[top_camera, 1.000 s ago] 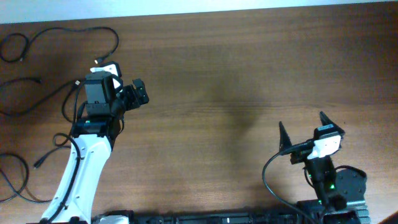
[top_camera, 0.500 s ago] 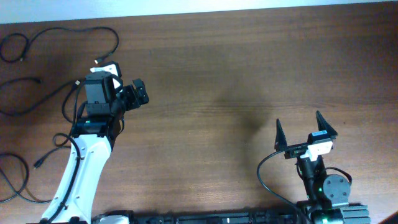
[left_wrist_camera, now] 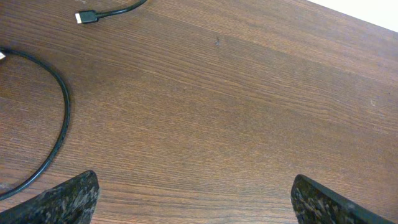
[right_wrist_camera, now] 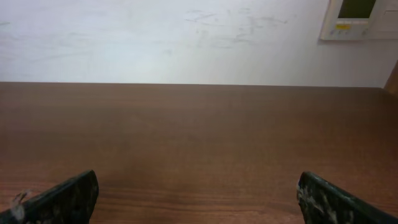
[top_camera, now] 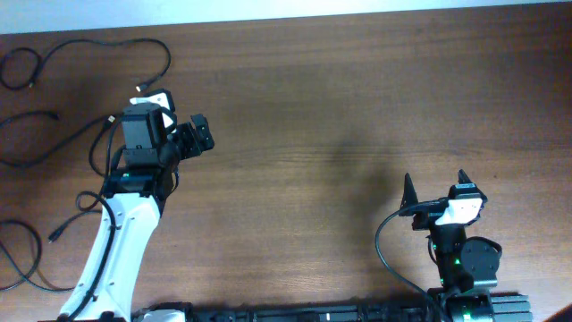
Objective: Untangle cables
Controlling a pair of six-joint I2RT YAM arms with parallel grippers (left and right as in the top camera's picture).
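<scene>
Several thin black cables (top_camera: 85, 43) lie loosely spread over the table's left end, one ending in a small white-tipped plug (top_camera: 140, 87). My left gripper (top_camera: 183, 112) hovers open and empty just right of them. In the left wrist view a curved black cable (left_wrist_camera: 62, 118) and a plug (left_wrist_camera: 86, 16) lie left of the open fingers (left_wrist_camera: 199, 199). My right gripper (top_camera: 435, 182) is open and empty at the front right, far from the cables. The right wrist view shows only bare table between its fingers (right_wrist_camera: 199, 196).
More cable loops lie at the left edge (top_camera: 22, 259) and near the left arm's base (top_camera: 63, 231). The brown wooden table (top_camera: 340, 107) ends at a white wall at the back. A white wall panel (right_wrist_camera: 362, 18) shows in the right wrist view.
The right gripper has shifted slightly and drawn back toward the front edge, still open. The left arm and the cables have not moved.
</scene>
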